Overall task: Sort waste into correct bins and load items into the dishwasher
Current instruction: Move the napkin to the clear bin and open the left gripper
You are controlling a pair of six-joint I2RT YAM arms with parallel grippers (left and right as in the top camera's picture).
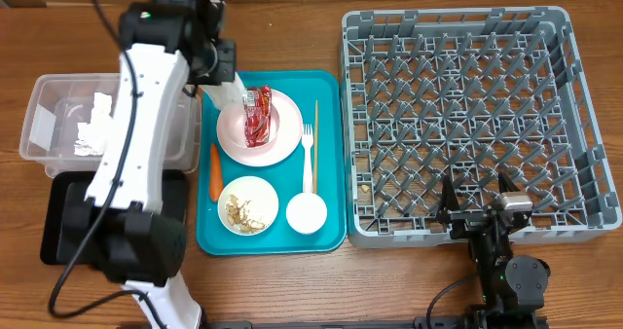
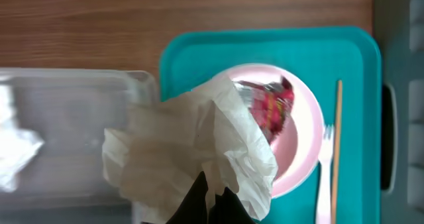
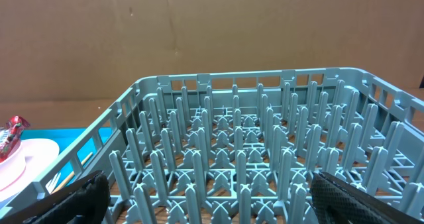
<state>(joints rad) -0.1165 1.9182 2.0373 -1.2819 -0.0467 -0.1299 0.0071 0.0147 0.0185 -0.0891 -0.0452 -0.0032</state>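
The left gripper (image 2: 213,196) has its fingers pressed together on a fold of a napkin (image 2: 192,141), which hangs over the plate (image 2: 301,154) edge beside the tub (image 2: 73,98). The right gripper (image 1: 477,201) rests with fingers spread at the rack (image 1: 579,86) rim. Risk: the pinch takes only a small fold, so the loose sheet can slip onto the tray (image 2: 199,48) or catch the tub rim. The wrapper (image 2: 273,108) carries print, none legible.
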